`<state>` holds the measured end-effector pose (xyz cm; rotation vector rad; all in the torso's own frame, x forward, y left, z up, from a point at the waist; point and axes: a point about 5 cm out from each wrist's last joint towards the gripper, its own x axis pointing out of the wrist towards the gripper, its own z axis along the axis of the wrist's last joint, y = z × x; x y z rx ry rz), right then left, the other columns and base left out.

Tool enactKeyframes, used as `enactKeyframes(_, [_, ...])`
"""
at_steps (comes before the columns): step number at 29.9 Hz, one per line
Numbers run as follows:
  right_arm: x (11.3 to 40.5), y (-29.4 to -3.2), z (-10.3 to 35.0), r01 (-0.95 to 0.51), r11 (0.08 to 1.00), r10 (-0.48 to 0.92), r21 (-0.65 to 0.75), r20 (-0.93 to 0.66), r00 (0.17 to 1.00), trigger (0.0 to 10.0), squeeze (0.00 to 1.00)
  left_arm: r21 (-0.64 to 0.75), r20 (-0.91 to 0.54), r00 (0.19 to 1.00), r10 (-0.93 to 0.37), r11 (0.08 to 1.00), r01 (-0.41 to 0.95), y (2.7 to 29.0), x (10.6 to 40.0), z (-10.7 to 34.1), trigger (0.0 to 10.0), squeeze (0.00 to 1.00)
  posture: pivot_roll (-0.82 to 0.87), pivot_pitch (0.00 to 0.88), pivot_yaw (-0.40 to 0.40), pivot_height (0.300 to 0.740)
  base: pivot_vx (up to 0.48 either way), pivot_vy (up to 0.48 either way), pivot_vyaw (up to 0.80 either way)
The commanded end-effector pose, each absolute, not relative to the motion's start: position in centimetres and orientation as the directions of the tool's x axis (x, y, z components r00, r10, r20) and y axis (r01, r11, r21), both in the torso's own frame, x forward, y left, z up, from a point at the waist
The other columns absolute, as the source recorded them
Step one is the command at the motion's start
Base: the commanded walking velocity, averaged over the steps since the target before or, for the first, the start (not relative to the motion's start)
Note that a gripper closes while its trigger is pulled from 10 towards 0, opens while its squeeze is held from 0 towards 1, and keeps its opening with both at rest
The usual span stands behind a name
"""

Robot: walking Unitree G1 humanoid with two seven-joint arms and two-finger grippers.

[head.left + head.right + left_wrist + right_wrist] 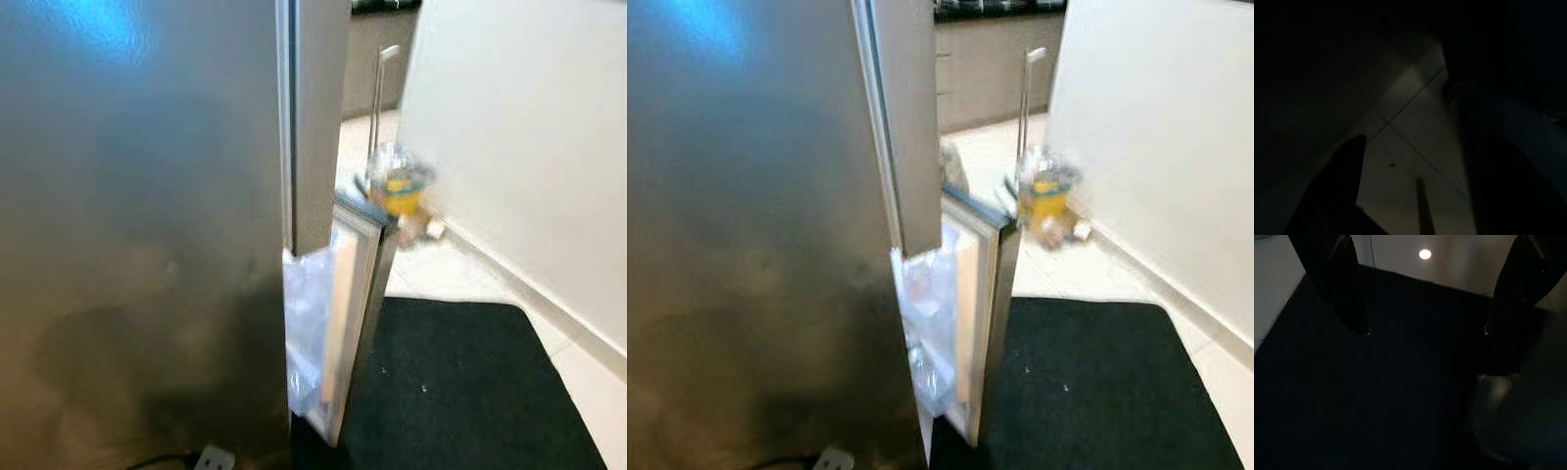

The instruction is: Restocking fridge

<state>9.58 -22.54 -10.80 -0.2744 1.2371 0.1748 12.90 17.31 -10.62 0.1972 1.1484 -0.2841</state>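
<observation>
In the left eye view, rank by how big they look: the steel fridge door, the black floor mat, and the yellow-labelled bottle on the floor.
1. steel fridge door, nearest the camera
2. black floor mat
3. yellow-labelled bottle, farthest away

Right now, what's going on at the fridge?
Nothing is being handled. The robot faces the steel fridge, whose lower door stands ajar with clear bags inside. The right gripper hangs open over the black mat; the left gripper hangs in shade. A bottle sits on the floor beyond.
</observation>
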Motion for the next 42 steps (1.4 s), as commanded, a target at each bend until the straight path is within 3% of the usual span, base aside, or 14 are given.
enactKeyframes(1, [8.6,-23.1,-10.9,-0.269,0.956,-0.034,-0.115,-0.956,0.291,10.0,0.00,-0.037,-0.960,0.250,-0.123,0.946,0.323,17.3,9.5,-11.6,10.0,0.00,-0.04,0.057,0.018,0.740,0.000,-0.480,0.00])
enactKeyframes(24, [8.3,-22.9,-11.0,-0.264,0.962,0.003,-0.076,-0.959,0.284,10.0,0.00,-0.042,-0.959,0.254,-0.129,0.945,0.323,17.2,9.7,-11.6,10.0,0.00,-0.04,0.056,0.019,0.740,0.000,-0.480,0.00])
enactKeyframes(26, [8.3,-22.4,-11.0,-0.245,0.969,0.056,-0.015,-0.957,0.283,10.0,0.00,-0.041,-0.958,0.259,-0.125,0.951,0.307,17.2,9.7,-11.6,10.0,0.00,-0.04,0.056,0.019,0.740,0.000,0.000,0.68])
enactKeyframes(42, [8.1,-22.1,-11.1,-0.252,0.967,0.097,0.028,-0.958,0.268,10.0,0.00,-0.043,-0.956,0.263,-0.127,0.952,0.304,17.1,9.8,-11.6,10.0,0.00,-0.05,0.059,0.018,0.740,0.000,0.000,0.74])
